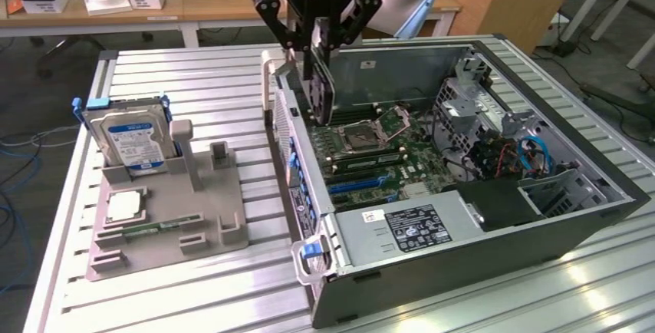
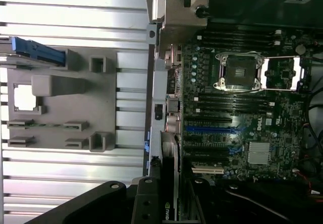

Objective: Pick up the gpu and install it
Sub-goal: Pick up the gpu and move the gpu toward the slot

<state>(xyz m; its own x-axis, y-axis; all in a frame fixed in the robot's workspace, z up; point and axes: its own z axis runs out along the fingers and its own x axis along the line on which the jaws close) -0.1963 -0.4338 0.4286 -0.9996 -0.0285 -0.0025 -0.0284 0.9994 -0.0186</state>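
My gripper [image 1: 319, 35] is shut on the gpu [image 1: 321, 80], a thin dark card hanging upright and edge-on below the fingers. It hangs over the open computer case [image 1: 573, 218], near the case's rear wall, above the motherboard [image 1: 384, 153]. In the wrist view the gpu [image 2: 170, 183] shows edge-on with its silver bracket, between my black fingers [image 2: 108, 204]. Just beyond it lie the motherboard's expansion slots, among them a blue slot [image 2: 212, 129]. The open processor socket [image 2: 239, 71] lies farther along the board.
A grey parts fixture [image 1: 220, 229] sits on the slatted metal table at the exterior view's left of the case. It holds a hard drive with a blue label [image 1: 128, 137], a processor [image 1: 123, 206] and a memory stick [image 1: 153, 229]. Cables and a drive cage [image 1: 481, 110] crowd the case's far side.
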